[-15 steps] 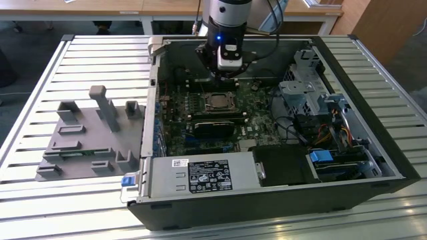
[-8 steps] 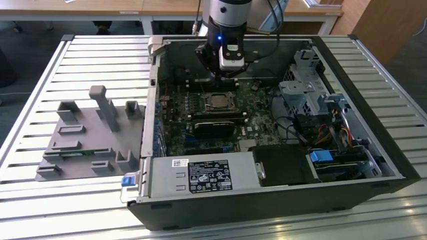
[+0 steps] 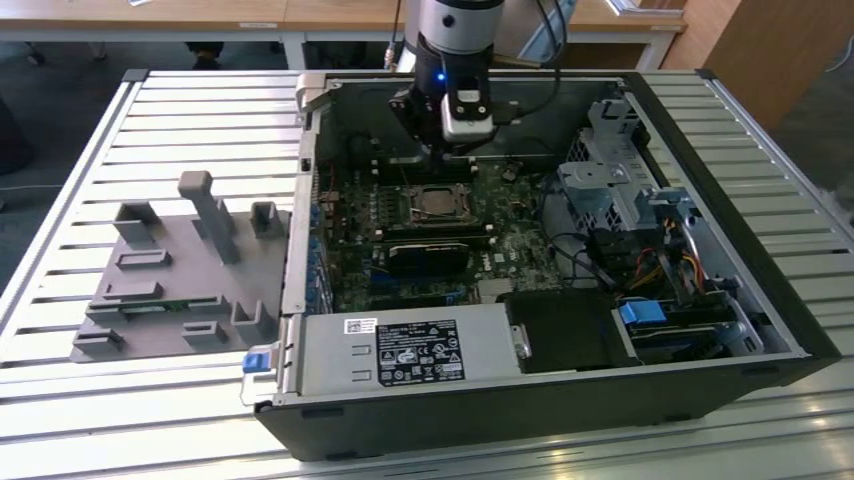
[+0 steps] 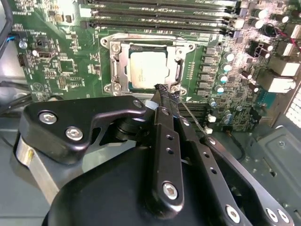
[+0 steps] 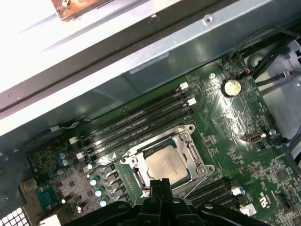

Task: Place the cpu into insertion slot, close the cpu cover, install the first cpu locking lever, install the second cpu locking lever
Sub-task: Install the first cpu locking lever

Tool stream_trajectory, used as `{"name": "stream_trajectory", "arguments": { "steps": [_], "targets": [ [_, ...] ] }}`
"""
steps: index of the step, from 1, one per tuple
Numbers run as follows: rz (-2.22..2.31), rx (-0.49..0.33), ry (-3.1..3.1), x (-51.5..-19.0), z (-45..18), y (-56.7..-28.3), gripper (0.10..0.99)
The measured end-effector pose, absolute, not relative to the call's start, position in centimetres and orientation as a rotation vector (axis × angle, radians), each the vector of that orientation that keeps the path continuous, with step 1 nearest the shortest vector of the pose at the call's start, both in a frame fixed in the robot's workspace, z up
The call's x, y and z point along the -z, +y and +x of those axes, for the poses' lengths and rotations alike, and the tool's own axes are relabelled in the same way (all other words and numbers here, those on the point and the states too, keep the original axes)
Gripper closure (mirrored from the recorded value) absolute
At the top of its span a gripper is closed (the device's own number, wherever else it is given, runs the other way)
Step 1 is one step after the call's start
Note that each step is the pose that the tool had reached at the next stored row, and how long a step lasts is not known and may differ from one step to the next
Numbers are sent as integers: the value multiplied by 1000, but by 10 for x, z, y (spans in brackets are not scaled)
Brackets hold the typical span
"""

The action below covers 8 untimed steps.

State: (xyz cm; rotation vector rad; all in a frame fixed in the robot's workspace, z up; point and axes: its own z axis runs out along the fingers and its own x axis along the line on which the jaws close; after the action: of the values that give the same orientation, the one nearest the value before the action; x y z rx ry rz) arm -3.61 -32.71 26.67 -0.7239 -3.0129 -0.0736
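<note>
**A:** Where is the gripper (image 4: 164,92)?

**B:** Low inside the case (image 3: 747,330), over the board (image 4: 56,61); its fingers are pressed together with nothing visible between them; the tips hang at one corner of the slot (image 4: 126,75).

**A:** And the cpu (image 4: 148,69)?

**B:** Seated in the slot, just beyond the tips; whether tips and metal touch, I cannot tell; in the exterior view it lies on the gripper's side toward the power supply (image 3: 400,350).

**A:** How does it look?

**B:** Small, flat, square; a pale silvery-beige top catching the light; level with the board, not tilted.

**A:** The cover (image 4: 117,63)?

**B:** A thin silvery frame lying flat around the cpu, which shows through its square opening; I judge it closed.

**A:** Any lever?

**B:** A thin rod (image 4: 193,117) starts just beside the tips and slants back under the gripper; probably a locking lever; latched or free, I cannot tell.

**A:** So what does the work turn on?

**B:** That rod; its long axis runs close alongside the fingers, not across them, and the tips are nearer to it than to the cpu's middle.

**A:** And further out?

**B:** Long memory slots (image 5: 141,117) lie on the slot's far side from the gripper; the case stands open on a slatted bench (image 3: 200,110).
</note>
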Motion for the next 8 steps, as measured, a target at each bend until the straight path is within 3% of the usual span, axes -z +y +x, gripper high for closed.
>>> {"name": "stream_trajectory", "arguments": {
  "steps": [8],
  "targets": [
    [-585, 87, -3045, -266, -36, -327, 973]
  ]
}}
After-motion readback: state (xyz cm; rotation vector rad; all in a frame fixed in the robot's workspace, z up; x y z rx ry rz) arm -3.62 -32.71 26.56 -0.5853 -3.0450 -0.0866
